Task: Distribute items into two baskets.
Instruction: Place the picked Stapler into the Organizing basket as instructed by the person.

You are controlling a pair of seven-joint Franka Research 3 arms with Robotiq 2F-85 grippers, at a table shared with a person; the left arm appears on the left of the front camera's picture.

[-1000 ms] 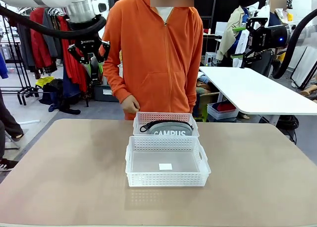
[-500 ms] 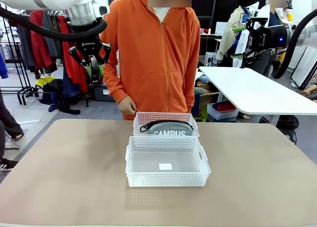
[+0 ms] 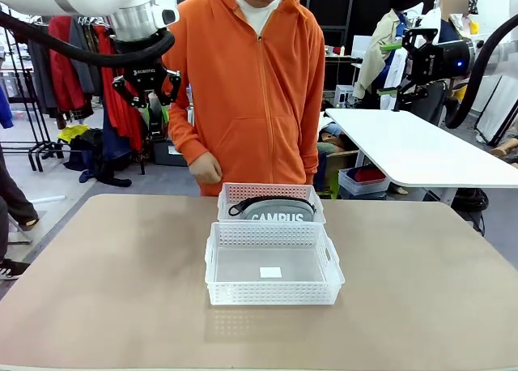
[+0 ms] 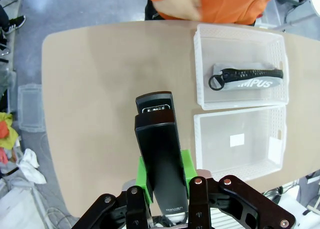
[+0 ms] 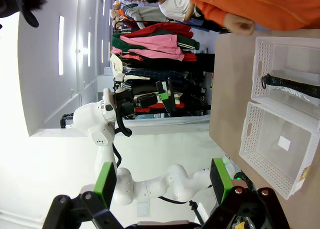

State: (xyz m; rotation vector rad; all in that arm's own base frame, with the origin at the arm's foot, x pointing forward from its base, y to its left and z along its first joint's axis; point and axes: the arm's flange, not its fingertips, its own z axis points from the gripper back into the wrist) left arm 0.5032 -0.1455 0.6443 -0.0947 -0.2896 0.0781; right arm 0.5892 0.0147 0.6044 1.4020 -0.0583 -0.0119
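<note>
While the stapler (image 4: 156, 149) is pinched between the green pads of the left gripper (image 3: 146, 89), held high at the left above table level, the coming move is judged to turn on one relation: the empty near basket (image 3: 272, 293) lies below and to the right of those fingers. The stapler's long axis is seen running along the fingers, nose outward. Touching the near basket's back wall, the far basket (image 3: 269, 194) is occupied by the pouch (image 3: 279, 214) (a person's hand (image 3: 206, 170) hangs just beside its left corner). The right gripper (image 5: 161, 179) is raised well apart at the right — pads spread, nothing between. The table (image 3: 105, 282) is flat and matte — open surface is seen around both baskets.
</note>
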